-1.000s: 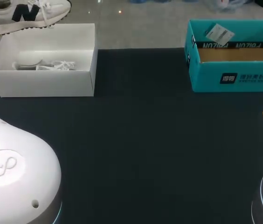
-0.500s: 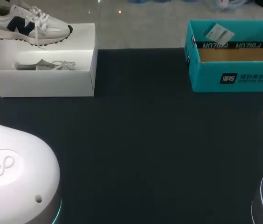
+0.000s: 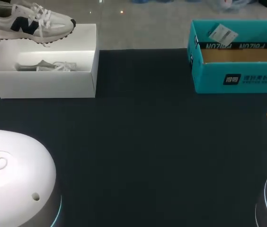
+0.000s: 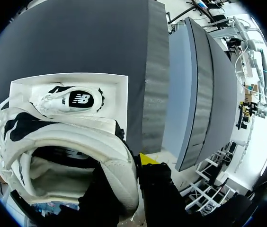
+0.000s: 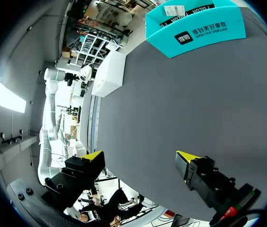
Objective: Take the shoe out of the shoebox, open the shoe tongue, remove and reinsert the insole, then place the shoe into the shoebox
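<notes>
1. White mesh and leather: the shoe [image 3: 31, 23] hangs in the air over the far rim of the shoebox [image 3: 43, 85], at the table's far left corner. Its toe points toward the middle, and a lace loop dangles under it. A second shoe [image 3: 46, 66] lies inside the box.
2. The left gripper [image 4: 132, 166] is clenched on the shoe's heel collar, with one finger inside the opening and one outside. Only one of its yellow tips shows.
3. The step in hand looks like the return to the shoebox, nearly finished.
   - With only the heel held, the toe can sag or swing, so a slow carry with the sole level seems wise.
   - The loose lace should pass the box rim before any lowering.
   - Setting the shoe down flat, with the toe toward the right arm, would let it lie lengthwise in the box.
4. The table [image 3: 147, 142] is dark, matte and flat. It probably gives a rubber sole fair grip. The broad stretch between the two boxes, nearer the arms, looks like the best working room.
5. A teal box [image 3: 237, 80] stands open at the far right, well apart from the shoebox, with brown card inside.
6. The right gripper [image 5: 140, 158] is released, its fingers wide apart with nothing between them. It hovers over the table near the right edge.
</notes>
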Action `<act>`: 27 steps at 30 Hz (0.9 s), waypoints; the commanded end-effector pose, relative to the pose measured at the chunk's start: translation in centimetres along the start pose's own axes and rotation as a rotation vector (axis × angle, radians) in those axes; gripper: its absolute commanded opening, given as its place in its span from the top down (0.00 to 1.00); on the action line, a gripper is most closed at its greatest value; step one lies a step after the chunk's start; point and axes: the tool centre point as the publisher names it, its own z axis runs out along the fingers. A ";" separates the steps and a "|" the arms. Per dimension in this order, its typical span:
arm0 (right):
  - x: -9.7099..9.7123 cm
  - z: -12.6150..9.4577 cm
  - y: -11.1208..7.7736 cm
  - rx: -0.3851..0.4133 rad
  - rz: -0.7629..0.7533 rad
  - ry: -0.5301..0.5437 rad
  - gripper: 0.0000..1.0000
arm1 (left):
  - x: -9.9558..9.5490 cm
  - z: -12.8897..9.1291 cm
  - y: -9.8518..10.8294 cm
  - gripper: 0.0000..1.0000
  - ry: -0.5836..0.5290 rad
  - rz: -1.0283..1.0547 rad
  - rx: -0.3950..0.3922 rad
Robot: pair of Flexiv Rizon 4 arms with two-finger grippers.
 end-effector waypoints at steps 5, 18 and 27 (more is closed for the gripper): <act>0.0 0.0 -0.2 -0.002 0.000 -0.002 0.00 | -1.7 2.6 0.8 1.00 0.026 0.001 -0.074; 0.0 0.0 -0.2 -0.002 0.000 -0.002 0.00 | -2.2 5.9 3.2 1.00 0.028 -0.084 -0.036; 0.0 0.0 -0.2 -0.002 0.000 -0.002 0.00 | -2.2 6.5 4.5 1.00 -0.004 -0.046 0.006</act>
